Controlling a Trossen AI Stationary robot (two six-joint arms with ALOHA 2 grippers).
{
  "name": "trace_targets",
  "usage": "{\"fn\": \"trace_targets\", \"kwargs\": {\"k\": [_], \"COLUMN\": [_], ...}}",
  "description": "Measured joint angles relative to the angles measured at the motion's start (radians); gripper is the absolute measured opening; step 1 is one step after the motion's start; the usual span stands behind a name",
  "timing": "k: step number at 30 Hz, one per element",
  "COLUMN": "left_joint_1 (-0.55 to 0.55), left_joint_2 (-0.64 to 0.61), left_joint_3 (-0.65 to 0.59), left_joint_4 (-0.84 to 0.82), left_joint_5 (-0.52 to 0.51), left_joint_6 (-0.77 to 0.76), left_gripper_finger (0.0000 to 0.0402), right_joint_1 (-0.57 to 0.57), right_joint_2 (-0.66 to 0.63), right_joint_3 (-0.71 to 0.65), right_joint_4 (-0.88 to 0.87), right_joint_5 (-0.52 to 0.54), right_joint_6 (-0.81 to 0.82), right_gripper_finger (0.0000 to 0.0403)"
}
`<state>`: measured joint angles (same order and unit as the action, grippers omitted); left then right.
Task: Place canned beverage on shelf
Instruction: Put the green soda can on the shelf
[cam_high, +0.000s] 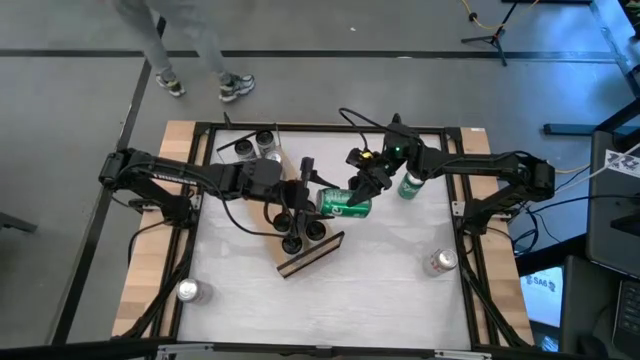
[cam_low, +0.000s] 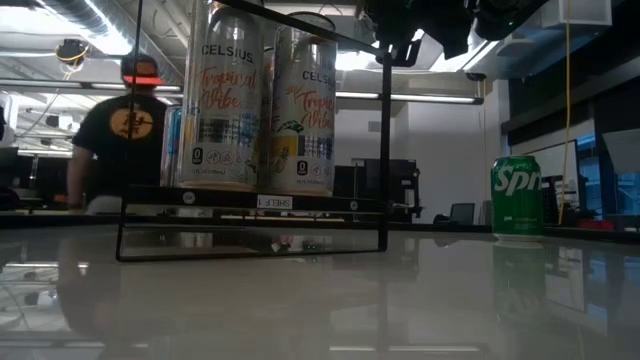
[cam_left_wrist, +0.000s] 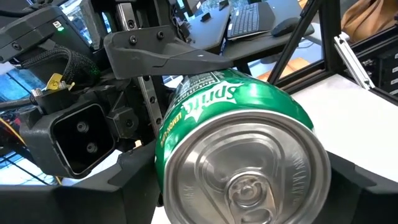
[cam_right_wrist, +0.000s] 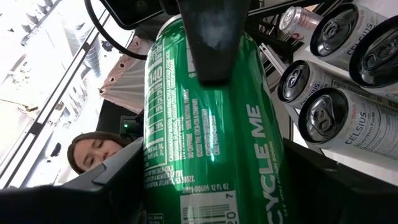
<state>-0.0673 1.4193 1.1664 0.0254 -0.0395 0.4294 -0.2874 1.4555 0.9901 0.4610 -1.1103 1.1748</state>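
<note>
Green Sprite can (cam_high: 346, 203) sits mid-air at centre frame in the high view, lying on its side between both grippers, so this looks like a handover. Right gripper (cam_high: 362, 190) comes in from the right and is clamped on the can body; its own wrist view shows a finger running along the can wall. Left gripper (cam_high: 312, 197) reaches in from the left at the can's lid end, jaws apart around it in the left wrist view; whether they are touching the can I cannot tell. Shelf (cam_high: 308, 252) is the light-wood board just below and left of the can in the high view, set on a diagonal, with dark-topped Celsius cans (cam_high: 300, 228) already on it. My read: transfer step, placing not started. Next move needs the left jaws firm on the can before the right ones let go, then the can turned upright and set in a free shelf spot. Loaded cans are just beside the left gripper, so clearance is tight and a knock is the risk. Around: second green can (cam_high: 411, 185) upright right of the grippers, silver can (cam_high: 439, 262) lower right, another silver can (cam_high: 187, 291) lower left, two cans (cam_high: 256, 145) upper left. A person's legs (cam_high: 190, 50) show beyond the table's top edge.
</note>
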Motion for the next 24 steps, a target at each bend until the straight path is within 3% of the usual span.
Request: {"fn": "trace_targets", "kwargs": {"k": [6, 17, 24], "left_joint_1": [0.0, -0.001, -0.001], "left_joint_2": [0.0, 0.002, 0.002], "left_joint_3": [0.0, -0.002, -0.002], "left_joint_4": [-0.013, -0.013, -0.008], "left_joint_5": [-0.001, 0.007, 0.006], "left_joint_6": [0.001, -0.003, -0.003], "left_gripper_finger": [0.029, 0.0288, 0.0288], "right_joint_1": [0.0, -0.001, -0.002], "right_joint_2": [0.0, -0.001, -0.001], "right_joint_3": [0.0, 0.001, 0.001], "right_joint_4": [-0.044, -0.067, -0.067], "right_joint_5": [0.024, 0.075, 0.079], "right_joint_6": [-0.005, -0.001, -0.001], "right_gripper_finger": [0.0305, 0.0368, 0.0373]}}
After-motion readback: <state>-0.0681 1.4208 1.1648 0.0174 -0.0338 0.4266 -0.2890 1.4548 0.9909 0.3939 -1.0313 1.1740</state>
